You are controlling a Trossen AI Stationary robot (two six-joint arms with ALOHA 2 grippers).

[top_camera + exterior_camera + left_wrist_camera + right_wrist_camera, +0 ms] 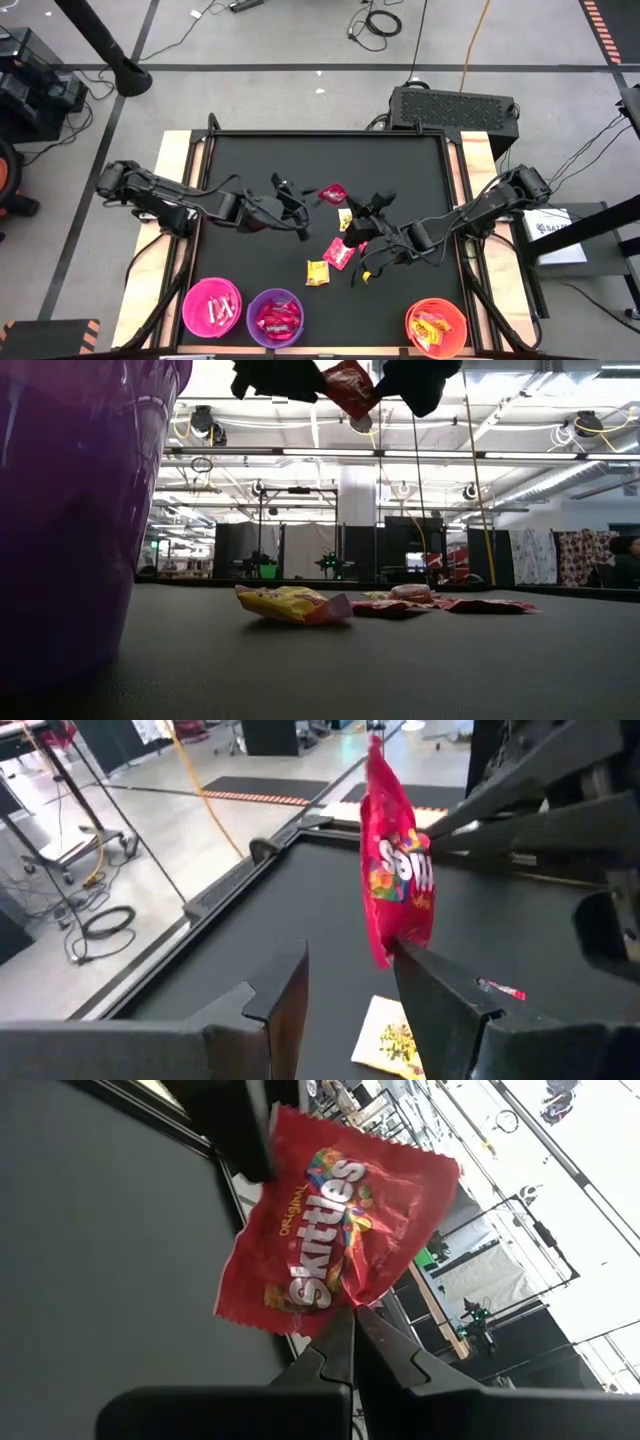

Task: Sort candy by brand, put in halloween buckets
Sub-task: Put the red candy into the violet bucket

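We see left arm stretched well above worktop (pixel 240 150) toward centre, left claw (pixel 298 205) parted, one finger (pixel 440 990) at packet's edge, grip unclear. Red Skittles packet (pixel 332 192) hangs above mid-worktop between both claws. Right arm reaches in from right, elbow bent; right claw (pixel 362 208) clamped on packet edge. Loose candy (pixel 338 253) lies below. Pink bucket (pixel 212 307), purple bucket (pixel 275 316), orange bucket (pixel 437 326) along near edge.

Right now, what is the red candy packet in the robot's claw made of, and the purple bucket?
The red Skittles packet, pinched by the right gripper, looks like thin glossy plastic film: it crinkles and shines. The purple bucket seems smooth, slightly see-through plastic, glowing in the low view.
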